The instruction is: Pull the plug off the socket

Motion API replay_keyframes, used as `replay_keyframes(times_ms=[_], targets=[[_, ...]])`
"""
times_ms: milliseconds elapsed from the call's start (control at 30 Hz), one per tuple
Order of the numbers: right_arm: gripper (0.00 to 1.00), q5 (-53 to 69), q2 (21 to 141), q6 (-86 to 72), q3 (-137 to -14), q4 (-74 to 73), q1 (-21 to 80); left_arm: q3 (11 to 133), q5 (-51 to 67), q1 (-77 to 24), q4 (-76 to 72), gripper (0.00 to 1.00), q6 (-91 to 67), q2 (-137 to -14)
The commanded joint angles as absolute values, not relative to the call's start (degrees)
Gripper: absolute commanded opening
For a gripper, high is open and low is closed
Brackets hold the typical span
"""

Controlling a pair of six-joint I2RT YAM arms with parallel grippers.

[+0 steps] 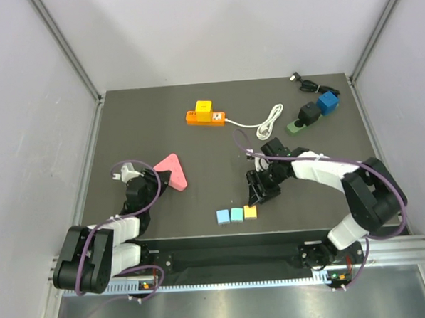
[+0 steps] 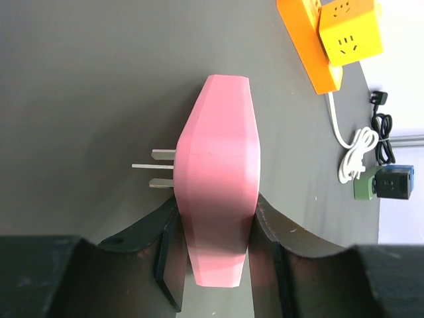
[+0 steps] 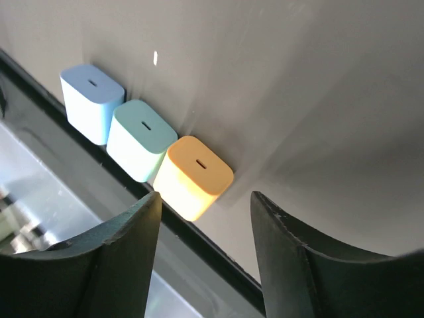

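The left claw point(image 2: 217, 225) pinches the pink plug point(image 2: 218, 152) by its sides. The plug's three bare prongs point(image 2: 159, 165) point left, and it is well apart from the orange strip point(image 1: 205, 119) at the far middle of the tabletop point(image 1: 197, 145). A yellow cube point(image 1: 204, 107) sits on the strip. The right claw point(image 3: 205, 199) hangs spread over the orange charger point(image 3: 195, 172), which lies in a row just beside a teal charger point(image 3: 140, 136) and a blue charger point(image 3: 93, 99) at the near edge.
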State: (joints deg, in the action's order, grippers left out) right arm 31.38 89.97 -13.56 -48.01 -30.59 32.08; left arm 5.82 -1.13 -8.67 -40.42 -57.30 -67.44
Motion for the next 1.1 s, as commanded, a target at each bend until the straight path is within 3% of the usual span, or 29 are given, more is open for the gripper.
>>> replay_keyframes(times_ms=[0, 267, 567, 800, 1067], targets=[[0.57, 25.1, 82.9, -14.0, -51.6, -31.7, 31.2, 6.5, -3.5, -8.2, -27.8, 0.0, -56.2, -69.3], [0.6, 24.1, 72.0, -17.3, -48.1, -27.3, 31.2, 10.0, -1.3, -8.2, -21.5, 0.0, -56.2, -65.6], [0.63, 30.7, 66.5, -16.5, -42.6, -21.5, 31.5, 19.9, -7.6, -7.4, -14.2, 0.0, -50.5, -60.2], [0.66, 31.7, 58.8, -17.7, -39.1, -19.5, 31.8, 29.9, 3.8, -0.7, -17.3, 0.0, -51.2, -74.3], [0.7, 33.6, 50.5, -16.5, -38.8, -25.4, 31.7, 50.5, 17.6, 9.0, -17.0, 0.0, -48.1, -95.1]])
